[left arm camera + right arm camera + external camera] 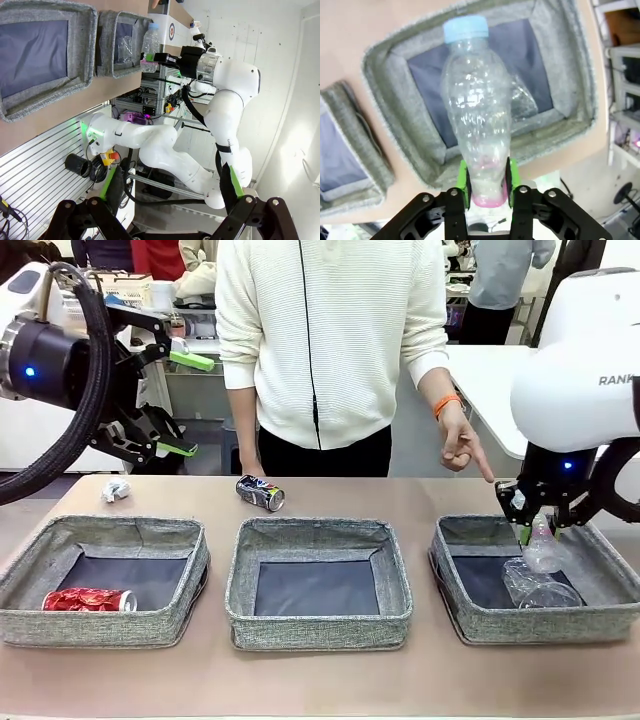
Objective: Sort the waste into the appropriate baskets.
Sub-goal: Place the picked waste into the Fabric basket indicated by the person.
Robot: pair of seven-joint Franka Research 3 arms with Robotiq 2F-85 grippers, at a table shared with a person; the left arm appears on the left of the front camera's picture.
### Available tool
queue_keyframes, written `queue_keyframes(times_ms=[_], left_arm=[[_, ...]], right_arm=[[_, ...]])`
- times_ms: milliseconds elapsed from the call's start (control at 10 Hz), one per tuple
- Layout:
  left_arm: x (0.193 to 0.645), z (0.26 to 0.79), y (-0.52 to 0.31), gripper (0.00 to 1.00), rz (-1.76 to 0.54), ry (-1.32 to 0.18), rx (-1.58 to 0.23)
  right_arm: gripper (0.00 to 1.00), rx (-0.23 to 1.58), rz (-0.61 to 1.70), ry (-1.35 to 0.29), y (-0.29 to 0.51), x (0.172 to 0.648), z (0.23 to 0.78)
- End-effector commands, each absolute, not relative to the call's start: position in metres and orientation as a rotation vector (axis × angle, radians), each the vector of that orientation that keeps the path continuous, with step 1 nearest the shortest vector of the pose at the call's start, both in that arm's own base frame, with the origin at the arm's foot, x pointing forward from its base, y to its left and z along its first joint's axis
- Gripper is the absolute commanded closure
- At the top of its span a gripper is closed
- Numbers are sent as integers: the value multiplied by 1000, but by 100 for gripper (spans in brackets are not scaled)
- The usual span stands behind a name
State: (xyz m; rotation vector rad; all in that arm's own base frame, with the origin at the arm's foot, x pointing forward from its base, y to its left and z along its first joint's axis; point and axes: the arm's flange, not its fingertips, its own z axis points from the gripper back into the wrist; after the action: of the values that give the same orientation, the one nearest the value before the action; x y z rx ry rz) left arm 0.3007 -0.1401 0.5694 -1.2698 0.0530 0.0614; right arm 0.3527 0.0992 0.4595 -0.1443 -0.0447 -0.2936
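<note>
From the front camera my left arm [45, 360] is raised at ten o'clock with the wrist turned sideways. The left claw [185, 405] gapes wide and holds nothing. My right arm [580, 380] bends down at three o'clock, putting the right claw [535, 530] and its small clear bottle [541, 548] over the right basket [470, 625]. The left basket [100, 630] holds a red soda can [88, 599] on its side at seven o'clock. The middle basket [320, 630] shows its dark floor, and the right one holds a clear plastic cup [545, 590] lying down. A dark blue can [261, 492] and a white paper wad [116, 490] lie on the table [320, 680] behind the baskets. A person's hand [460, 445] points down near the right claw. On the left wrist camera the left claw [171, 172] is spread wide. At eleven o'clock the right arm [225, 90] holds the small clear bottle [150, 42] beside the right basket [107, 45]. On the right wrist camera the right claw [487, 182] has its green pads [463, 185] pressed on either side of the bottle's pink base, with the cap at twelve o'clock above the right basket [385, 100].
</note>
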Motion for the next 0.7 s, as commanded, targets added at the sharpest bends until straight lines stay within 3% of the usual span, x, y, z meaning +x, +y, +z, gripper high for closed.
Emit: queue_keyframes(times_ms=[0,600], left_arm=[[301,571,-139,0,58,62,-1262],[301,571,-139,0,58,62,-1262]], right_arm=[[0,-135,-310,-78,100,359,463],[0,11,-315,-117,104,365,477]])
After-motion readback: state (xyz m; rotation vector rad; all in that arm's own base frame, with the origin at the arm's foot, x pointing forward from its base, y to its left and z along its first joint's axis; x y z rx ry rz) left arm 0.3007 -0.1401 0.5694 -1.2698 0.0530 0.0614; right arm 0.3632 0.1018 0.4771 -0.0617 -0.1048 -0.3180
